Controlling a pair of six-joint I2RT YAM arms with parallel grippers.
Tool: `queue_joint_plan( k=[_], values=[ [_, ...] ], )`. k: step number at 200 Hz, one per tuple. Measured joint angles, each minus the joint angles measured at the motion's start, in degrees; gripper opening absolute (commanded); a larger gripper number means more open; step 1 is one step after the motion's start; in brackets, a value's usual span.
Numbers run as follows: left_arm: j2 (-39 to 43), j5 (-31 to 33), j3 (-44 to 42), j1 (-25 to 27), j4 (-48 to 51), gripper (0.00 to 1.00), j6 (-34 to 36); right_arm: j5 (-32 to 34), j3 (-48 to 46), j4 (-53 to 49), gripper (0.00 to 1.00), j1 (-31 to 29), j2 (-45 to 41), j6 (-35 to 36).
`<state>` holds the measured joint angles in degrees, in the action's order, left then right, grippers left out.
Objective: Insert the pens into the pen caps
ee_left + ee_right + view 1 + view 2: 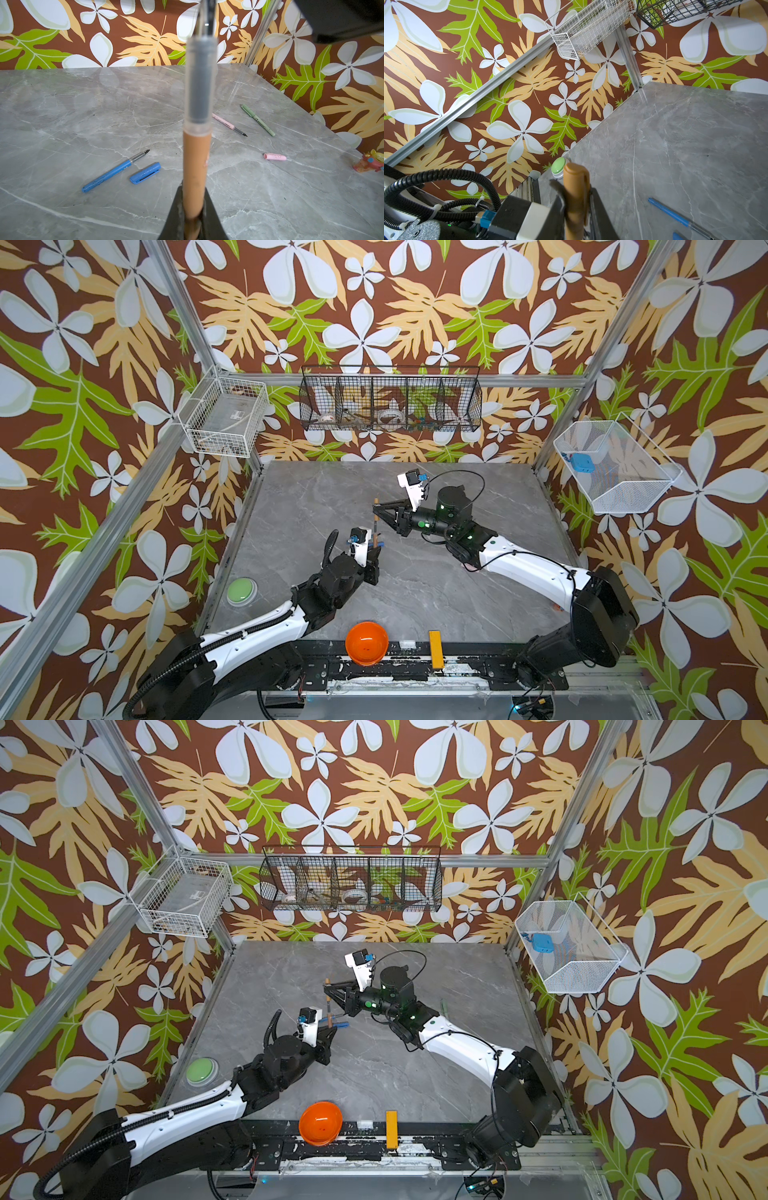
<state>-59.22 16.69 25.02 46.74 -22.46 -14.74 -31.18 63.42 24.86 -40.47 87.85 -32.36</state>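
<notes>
Brown pen point(196, 158) in left end effector point(194, 193); grey marble tabletop point(83, 99); floral walls point(128, 35).

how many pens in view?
4: brown pen in the left pincer; blue pen, pink pen and green pen lying on the table. The held pen may hide others.

We find both top views bright and evenly lit, with only faint, soft-edged shadows beneath the arms on the grey tabletop point(415, 593) and a pale sheen inside the orange bowl point(366, 642). In the left wrist view the brown pen point(196, 162), close to the lens, is out of focus, while the polished tabletop behind it mirrors the pale wall flowers. In the right wrist view the brown cap point(576, 197) is equally soft, and the wide lens stretches the wallpaper toward the corners.
</notes>
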Motion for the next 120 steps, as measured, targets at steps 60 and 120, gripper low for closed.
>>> queue_joint_plan(
  k=[60,120],
  values=[
    [0.24,0.00,0.00,0.02,-0.04,0.00,0.00,-0.33,-0.42,0.07,0.20,-0.02,-0.11,-0.37],
    [1.64,-0.26,-0.28,0.02,-0.66,0.00,0.07,-0.26,-1.31,0.87,0.19,-0.11,0.04,-0.57]
  ],
)
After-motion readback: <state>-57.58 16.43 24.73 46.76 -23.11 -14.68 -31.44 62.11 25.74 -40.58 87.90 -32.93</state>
